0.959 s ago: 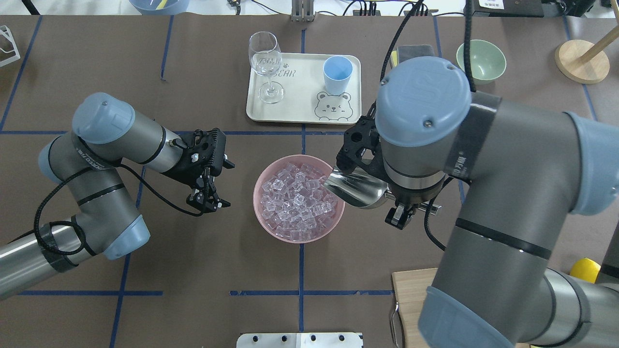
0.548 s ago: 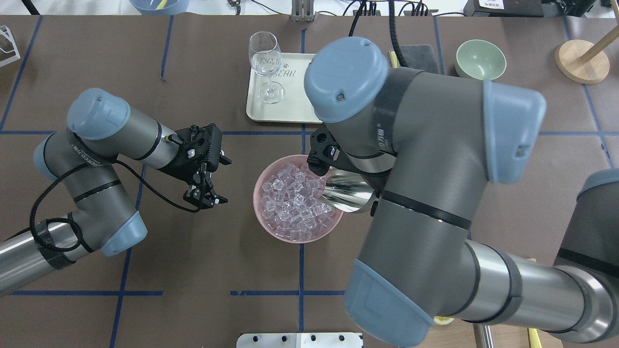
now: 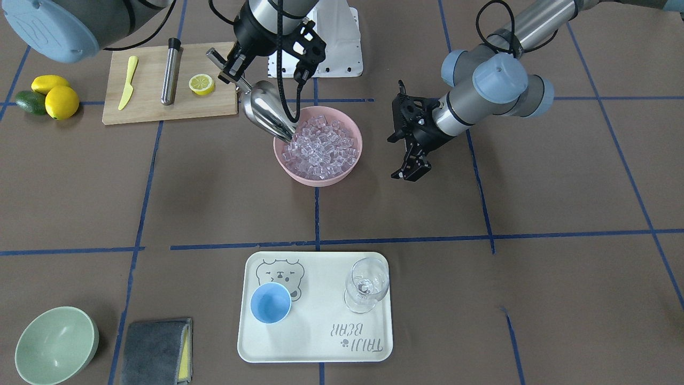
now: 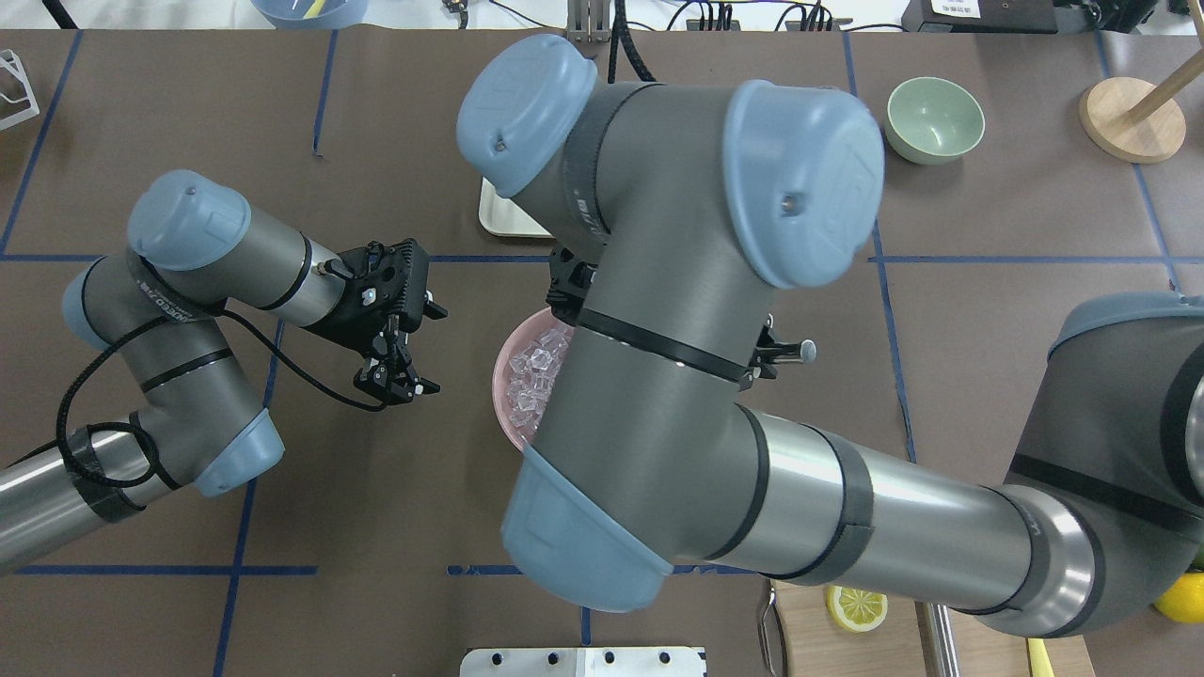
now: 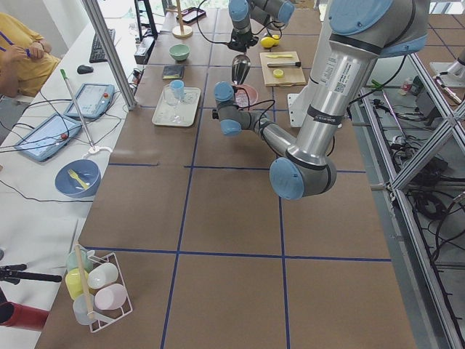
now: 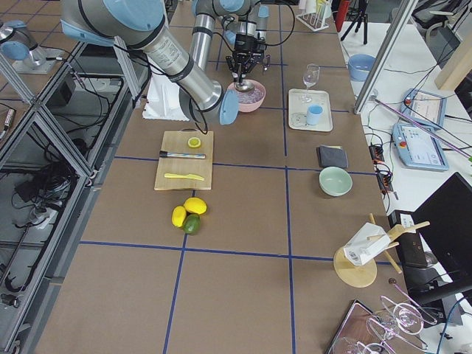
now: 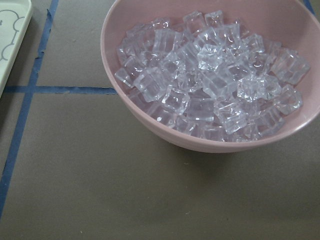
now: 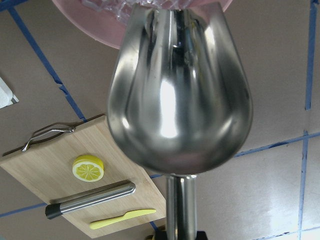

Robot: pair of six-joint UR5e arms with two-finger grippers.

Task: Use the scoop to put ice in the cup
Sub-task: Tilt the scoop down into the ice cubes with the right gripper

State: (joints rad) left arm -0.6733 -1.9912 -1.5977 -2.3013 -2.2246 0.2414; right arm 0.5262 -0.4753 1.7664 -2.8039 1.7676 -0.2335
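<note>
Scoop (image 3: pixel 265 115) at the pink bowl (image 3: pixel 312 180) rim — shove-and-spill risk.
Right gripper (image 3: pixel 228 67) clamps its handle, lip above the ice (image 3: pixel 320 147); left gripper (image 3: pixel 410 170) open, empty, not bracing — bowl could slide. Cup (image 3: pixel 271 302) stands at the tray's (image 3: pixel 299 342) bear corner.

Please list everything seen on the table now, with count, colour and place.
ice: many cubes, clear, in the pink bowl
pink bowl: one, pink, mid-table
scoop: one, steel, tip at the pink bowl's edge
cup: one, light blue, on the tray
stemmed glass: one, clear, on the tray
tray: one, cream, operators' side
green bowl: one, pale green, beside the grey cloth
grey cloth: one, grey, near the tray
cutting board: one, wood, holding yellow knife, steel cylinder, lemon half
lemons: two, yellow, beside the board, with an avocado
left gripper: one, black, open, beside the pink bowl
right gripper: one, black, shut on the scoop's handle
</note>
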